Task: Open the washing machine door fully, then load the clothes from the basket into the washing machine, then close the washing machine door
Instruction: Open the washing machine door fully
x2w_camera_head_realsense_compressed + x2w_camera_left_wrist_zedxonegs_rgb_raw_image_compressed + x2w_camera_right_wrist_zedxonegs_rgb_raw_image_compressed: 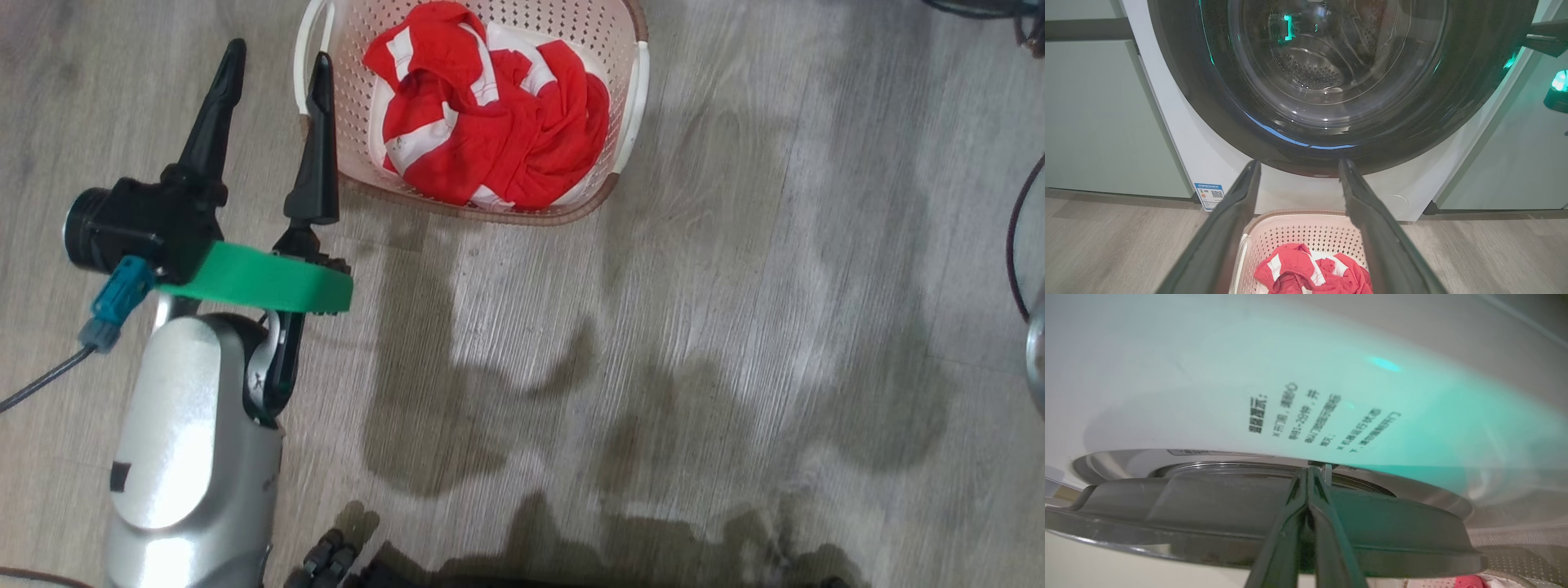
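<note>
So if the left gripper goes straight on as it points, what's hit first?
The left gripper would probably meet the washing machine door at its lower black rim, after passing over the basket. Depth is unclear.

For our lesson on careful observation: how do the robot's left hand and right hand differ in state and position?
The left hand is open, fingers wide apart; the right hand is shut, fingers pressed together. The left hand hangs near the basket, facing the washing machine door; the right hand's tips sit at that door's edge. Both have two long dark fingers.
</note>
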